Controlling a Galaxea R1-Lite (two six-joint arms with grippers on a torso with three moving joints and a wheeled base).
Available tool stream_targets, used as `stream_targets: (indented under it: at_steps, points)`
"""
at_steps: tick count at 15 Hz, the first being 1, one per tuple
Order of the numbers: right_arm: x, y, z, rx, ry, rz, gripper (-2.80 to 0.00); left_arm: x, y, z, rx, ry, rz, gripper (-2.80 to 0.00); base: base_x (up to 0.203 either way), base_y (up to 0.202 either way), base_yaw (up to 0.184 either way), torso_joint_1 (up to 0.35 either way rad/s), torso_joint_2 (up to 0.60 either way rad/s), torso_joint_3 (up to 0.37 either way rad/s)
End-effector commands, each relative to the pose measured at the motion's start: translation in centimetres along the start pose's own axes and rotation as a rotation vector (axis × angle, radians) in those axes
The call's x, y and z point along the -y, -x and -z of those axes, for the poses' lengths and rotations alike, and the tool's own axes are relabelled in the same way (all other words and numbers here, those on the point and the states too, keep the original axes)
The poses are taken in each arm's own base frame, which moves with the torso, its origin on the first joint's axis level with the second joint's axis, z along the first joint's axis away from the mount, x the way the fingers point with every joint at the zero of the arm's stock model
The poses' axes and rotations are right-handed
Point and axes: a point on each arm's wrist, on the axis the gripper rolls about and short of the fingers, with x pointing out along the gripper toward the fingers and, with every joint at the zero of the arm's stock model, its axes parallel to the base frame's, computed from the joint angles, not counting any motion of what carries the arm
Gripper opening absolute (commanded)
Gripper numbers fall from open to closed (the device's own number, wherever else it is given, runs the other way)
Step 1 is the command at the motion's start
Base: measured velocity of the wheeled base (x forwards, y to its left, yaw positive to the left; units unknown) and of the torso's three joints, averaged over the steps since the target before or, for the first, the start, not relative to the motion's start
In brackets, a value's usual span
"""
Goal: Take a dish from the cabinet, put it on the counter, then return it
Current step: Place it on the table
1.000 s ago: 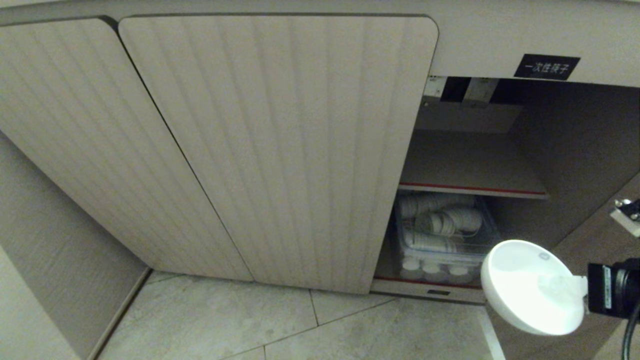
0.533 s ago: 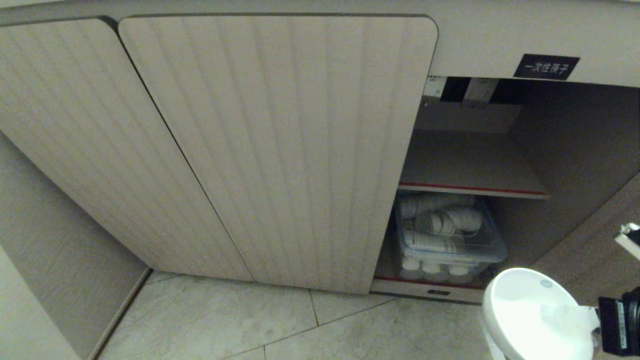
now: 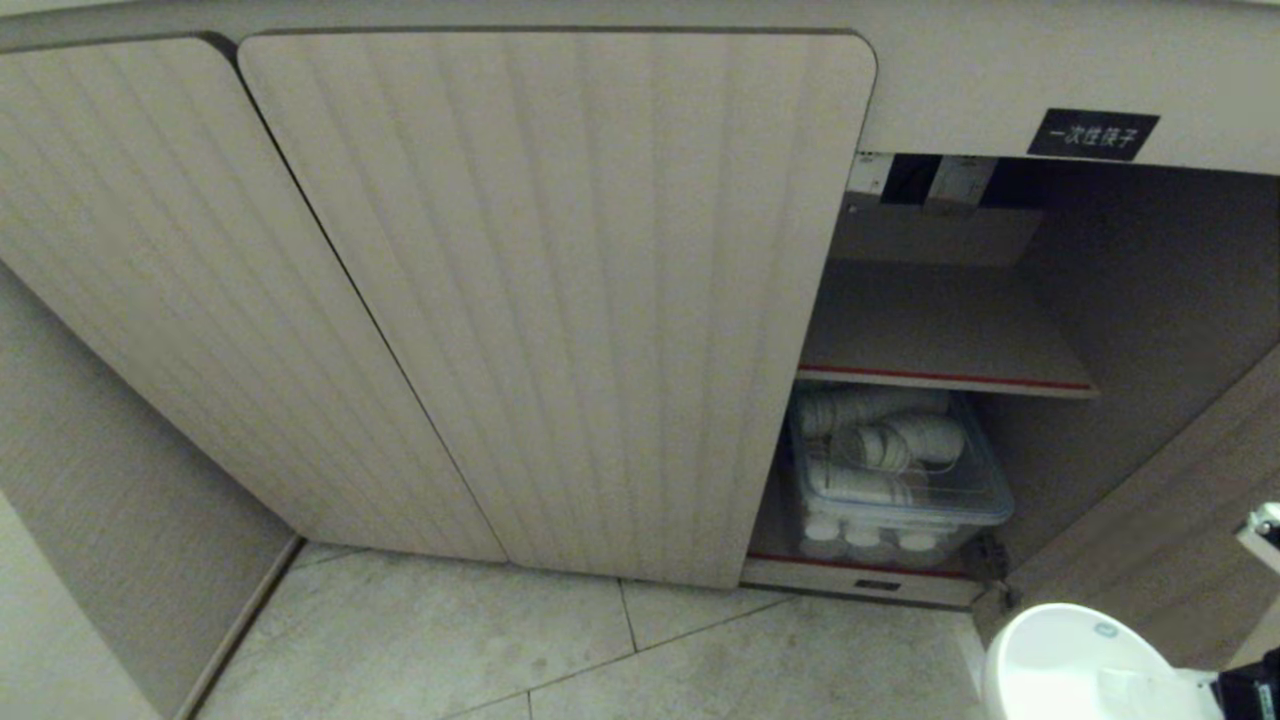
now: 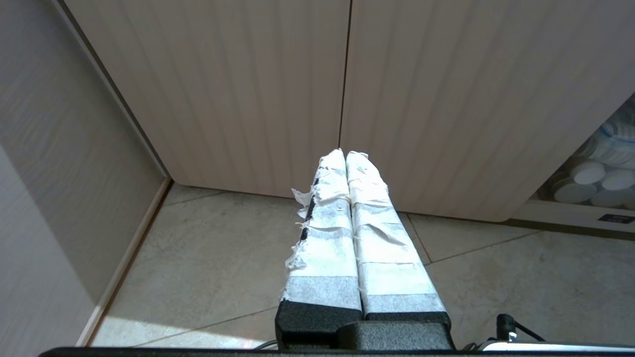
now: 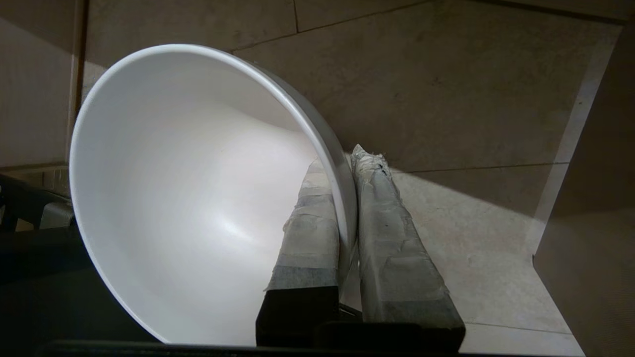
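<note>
The dish (image 3: pixel 1070 660), a plain white bowl, hangs tilted at the lower right corner of the head view, in front of the cabinet (image 3: pixel 560 300) and over the floor. My right gripper (image 5: pixel 342 161) is shut on the dish (image 5: pixel 198 198), one taped finger inside the rim and one outside. Only the taped fingers and a dark bit of that gripper (image 3: pixel 1245 692) show in the head view. The cabinet's right compartment stands open with a bare red-edged shelf (image 3: pixel 940 378). My left gripper (image 4: pixel 347 154) is shut and empty, pointing at the closed doors. The counter is out of view.
A clear plastic box (image 3: pixel 890 480) of white cups and bowls sits under the shelf. The opened door (image 3: pixel 1180 520) stands at the right, close beside the bowl. A black label (image 3: pixel 1093 133) is above the opening. Tiled floor (image 3: pixel 600 650) lies below.
The right gripper has carried the bowl down and a little to the right, from in front of the lower compartment to the picture's bottom corner. The left arm has kept still.
</note>
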Motion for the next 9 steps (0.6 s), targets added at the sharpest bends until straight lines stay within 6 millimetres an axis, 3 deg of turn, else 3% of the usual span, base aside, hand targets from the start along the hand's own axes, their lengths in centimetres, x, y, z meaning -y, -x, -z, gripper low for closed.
stream_targets:
  at_steps: [1, 9]
  points:
    - [0.06, -0.12, 0.35, -0.012, 0.007, -0.003, -2.8, 0.0, 0.0, 0.02, 0.0, 0.001, 0.0, -2.8, 0.0, 0.0, 0.0, 0.0, 0.0, 0.0]
    - [-0.17, 0.36, -0.35, -0.017, 0.028, 0.002, -2.8, 0.0, 0.0, 0.02, 0.0, 0.001, 0.0, -2.8, 0.0, 0.0, 0.0, 0.0, 0.0, 0.0]
